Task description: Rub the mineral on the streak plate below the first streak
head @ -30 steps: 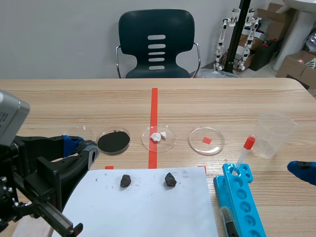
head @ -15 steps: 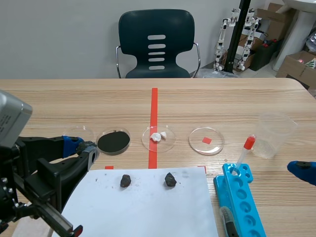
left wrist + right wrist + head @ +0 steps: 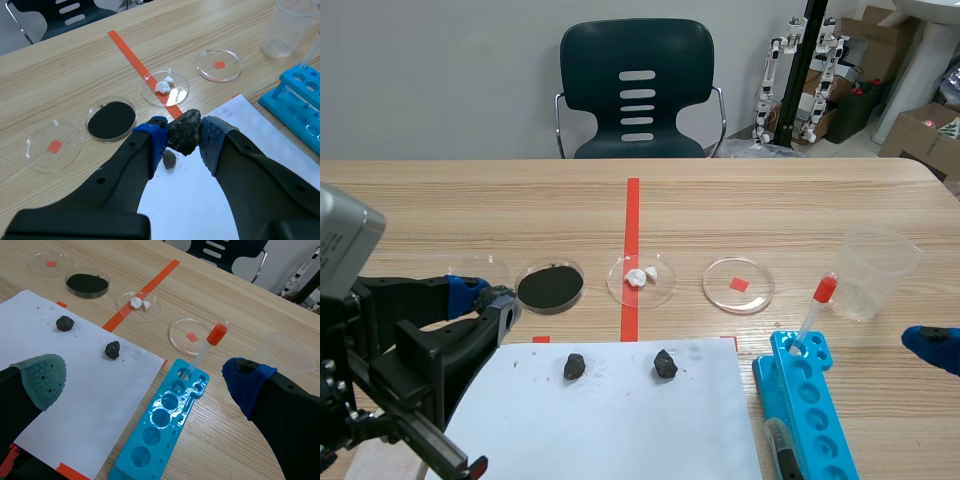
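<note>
right now your left gripper point(image 3: 183, 139) is clenched on the mineral point(image 3: 185, 129) — a dark, rough lump pressed between the two pads. it sits by the far left corner of the white sheet point(image 3: 610, 425); you cannot tell from these views whether the mineral touches the sheet. just under the fingers a small dark stone point(image 3: 169, 159) lies on the sheet. a second stone point(image 3: 665, 363) lies apart from it, nearer the sheet's right side, with a faint grey smudge beside it.

your right gripper point(image 3: 145, 380) is released, fingers wide apart with nothing between them, well above the table's right side next to the blue rack point(image 3: 807, 400). a dropper point(image 3: 817, 308) with a red bulb stands tilted in the rack's far end.

beyond the sheet you have a row of four clear dishes — one with a red square point(image 3: 52, 146), one filled with black powder point(image 3: 550, 287), one with white lumps point(image 3: 641, 279), and another with a red square point(image 3: 738, 285). a clear plastic cup point(image 3: 880, 272) stands past the rack, and a dark chair point(image 3: 638, 90) stands at the table's far side.
</note>
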